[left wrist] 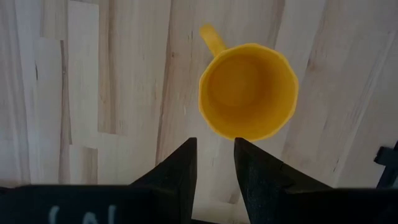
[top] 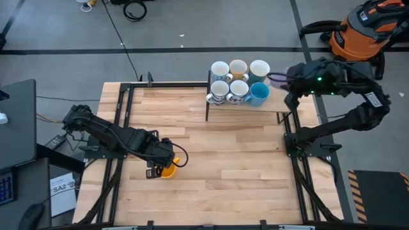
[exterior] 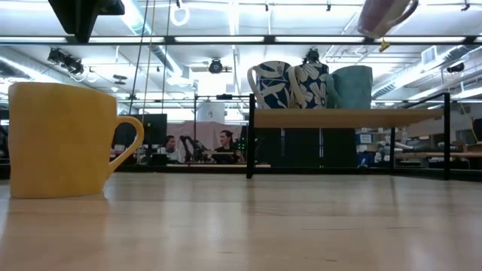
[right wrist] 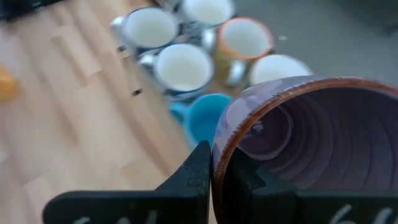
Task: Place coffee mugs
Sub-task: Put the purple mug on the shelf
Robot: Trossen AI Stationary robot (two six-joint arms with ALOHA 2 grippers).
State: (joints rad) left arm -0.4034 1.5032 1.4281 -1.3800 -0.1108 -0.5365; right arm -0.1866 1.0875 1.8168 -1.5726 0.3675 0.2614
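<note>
Right wrist view: claw [right wrist: 214, 177] pinches ribbed, glazed purple mug [right wrist: 311, 143].

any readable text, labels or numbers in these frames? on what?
"SA2" (partly legible): white paper sheet on the floor past the table's left front corner; smaller print below it too small to read.
White markings on the left gripper body: cut off at the frame edge, unreadable.
White markings on the right gripper body: cut off, unreadable.
Mugs on the shelf: patterns only, no words visible.
Yellow mug: no text.
</note>
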